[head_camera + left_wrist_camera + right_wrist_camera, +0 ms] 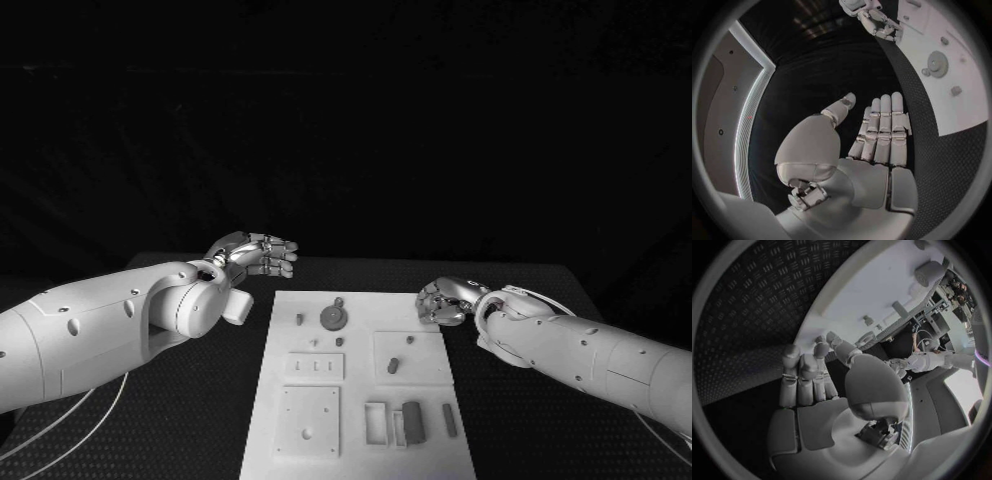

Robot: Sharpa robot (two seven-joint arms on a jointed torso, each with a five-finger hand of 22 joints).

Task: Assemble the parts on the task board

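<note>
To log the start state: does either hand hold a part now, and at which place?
Nothing is held. The left hand has flat, empty fingers, off the task board. The right hand is at the board's edge, empty.

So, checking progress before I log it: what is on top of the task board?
Small grey parts and a round gear lie on the task board. Whatever sits beneath them is covered.

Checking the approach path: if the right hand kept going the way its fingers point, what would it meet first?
Probably the task board: the right hand points at its near edge; depth is unclear.
</note>
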